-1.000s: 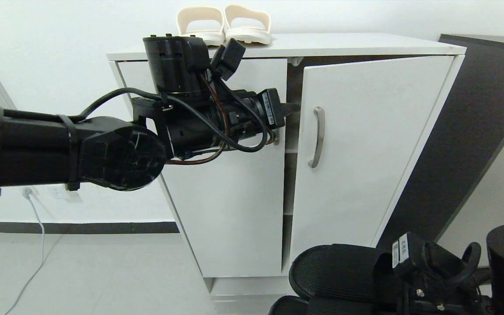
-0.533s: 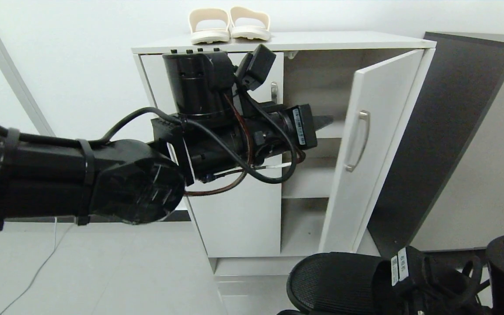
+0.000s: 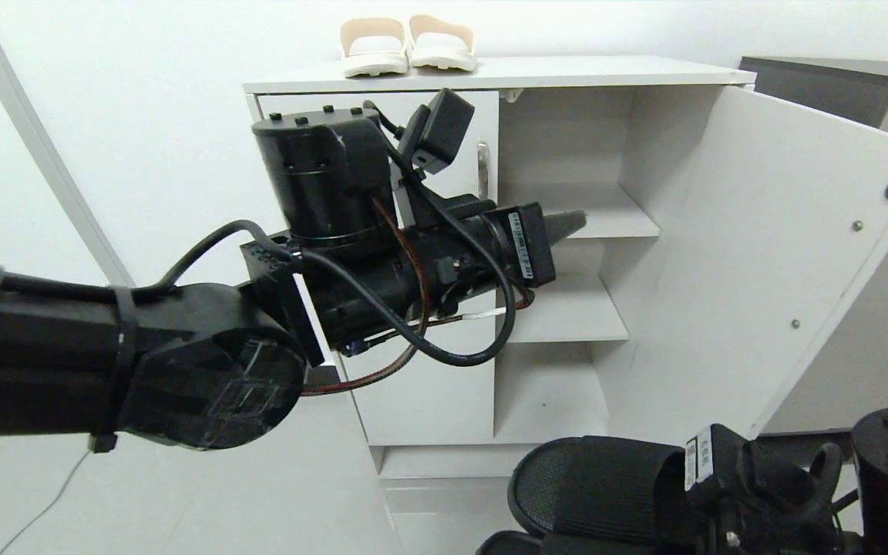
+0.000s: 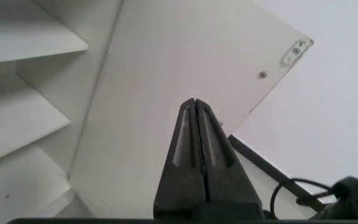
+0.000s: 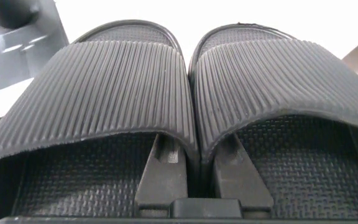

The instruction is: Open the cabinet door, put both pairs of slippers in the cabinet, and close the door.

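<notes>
Upper slippers (image 3: 408, 46) atop cabinet (image 3: 613, 71); lower slippers (image 3: 590, 482) in right pincer (image 5: 197, 155); left pincer (image 3: 575, 222) before shelves (image 3: 567, 320)

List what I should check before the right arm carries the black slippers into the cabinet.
1. Right door stands wide open: ok.
2. Middle shelf has room for a pair: ok.
3. Black slippers pinched side by side in the right gripper: ok.
4. Path to the shelves free: not ok; the left gripper, fingers shut, hangs before the opening.
5. Cream slippers atop the cabinet, out of the way: ok.
</notes>
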